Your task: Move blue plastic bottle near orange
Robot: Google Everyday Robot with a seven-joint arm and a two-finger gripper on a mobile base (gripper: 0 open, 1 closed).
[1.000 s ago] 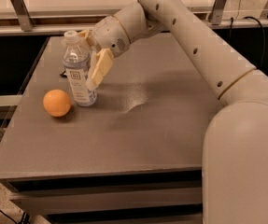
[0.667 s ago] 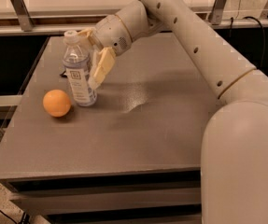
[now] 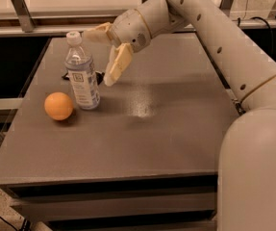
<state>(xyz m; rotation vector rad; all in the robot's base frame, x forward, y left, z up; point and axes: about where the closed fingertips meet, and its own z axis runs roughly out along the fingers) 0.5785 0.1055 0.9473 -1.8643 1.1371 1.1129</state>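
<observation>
The blue plastic bottle [image 3: 82, 76] stands upright on the grey table [image 3: 142, 134], clear bluish with a white cap and a white-and-blue label. The orange [image 3: 58, 106] lies just left of and in front of it, a small gap between them. My gripper [image 3: 99, 57] is open at the bottle's right, level with its upper half. One finger [image 3: 117, 64] hangs down to the right of the bottle. The other finger [image 3: 97, 32] reaches toward the cap. Neither finger clasps the bottle.
A flat black wrapper [image 3: 99, 75] peeks out behind the bottle. Metal rails [image 3: 22, 6] and another table run along the back. The table's left edge is close to the orange. My arm [image 3: 224, 37] crosses the right rear of the table.
The gripper has drawn slightly to the right, away from the bottle, with its fingers apart. The bottle and the orange stay where they were.
</observation>
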